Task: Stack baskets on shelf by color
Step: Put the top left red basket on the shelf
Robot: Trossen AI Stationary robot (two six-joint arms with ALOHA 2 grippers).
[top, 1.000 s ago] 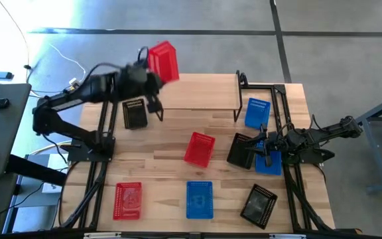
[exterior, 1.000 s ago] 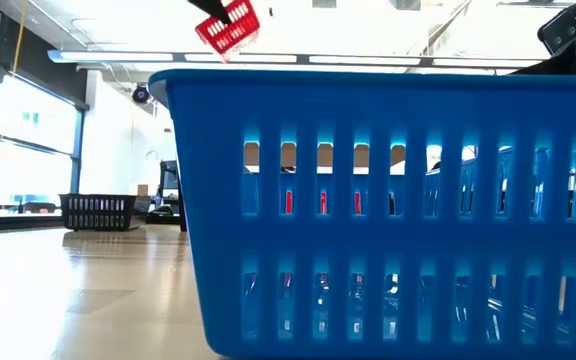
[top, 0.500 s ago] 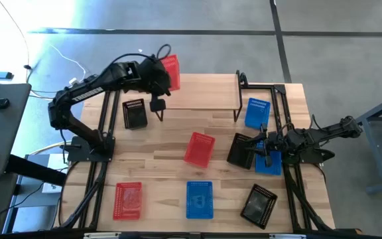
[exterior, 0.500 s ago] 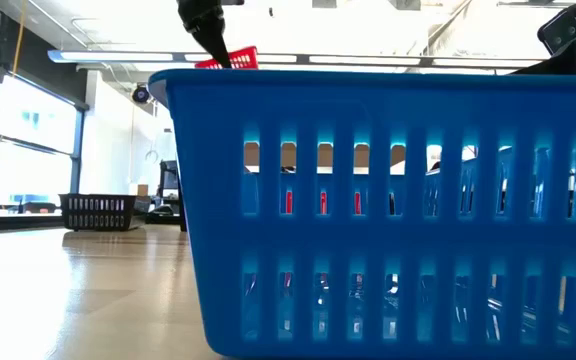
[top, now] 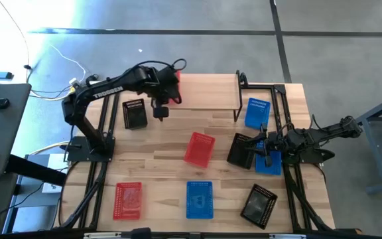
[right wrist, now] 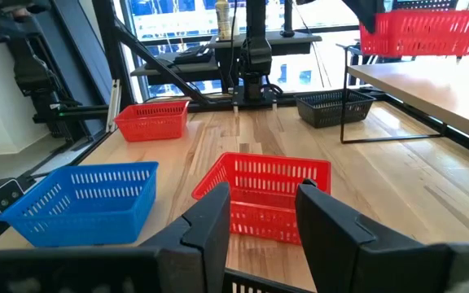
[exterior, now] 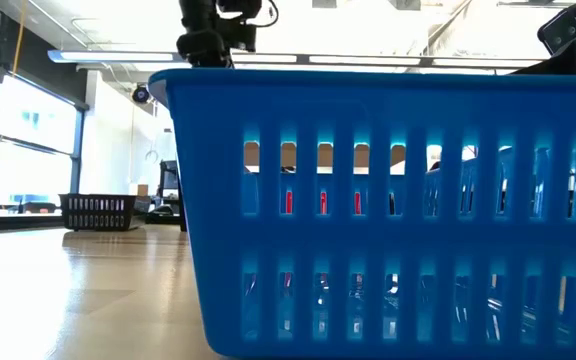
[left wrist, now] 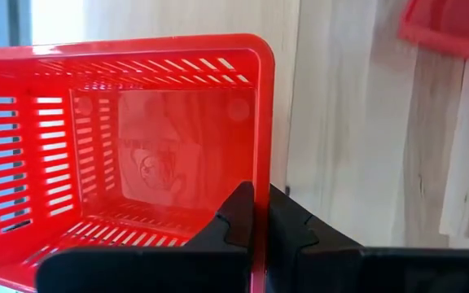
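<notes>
My left gripper (left wrist: 265, 216) is shut on a red basket (top: 173, 74) at the left end of the shelf (top: 207, 91), a light plank on thin black legs. In the right wrist view this basket (right wrist: 426, 32) sits level just over the plank (right wrist: 430, 89); I cannot tell whether it touches. My right gripper (right wrist: 267, 220) waits open near the table's right edge, between a black basket (top: 242, 150) and a blue basket (top: 268, 160). Another red basket (top: 199, 148) lies mid-table. My left gripper grips the red basket by the rim of one side wall (left wrist: 263, 163), one finger (left wrist: 238, 213) inside and one finger (left wrist: 291, 221) outside. The fingers come from above, pointing down. The basket stays upright with its opening up, over the shelf's left end.
A black basket (top: 134, 113) stands on the table left of the shelf, and a blue one (top: 257, 111) to its right. Red (top: 128, 199), blue (top: 199, 198) and black (top: 258, 204) baskets line the near edge. The blue one (exterior: 388, 210) fills the low view.
My left gripper has come down almost straight toward the shelf's left end. The red basket it carries was tilted and high; it is now level and low over the plank, hidden behind the blue basket in the low view.
</notes>
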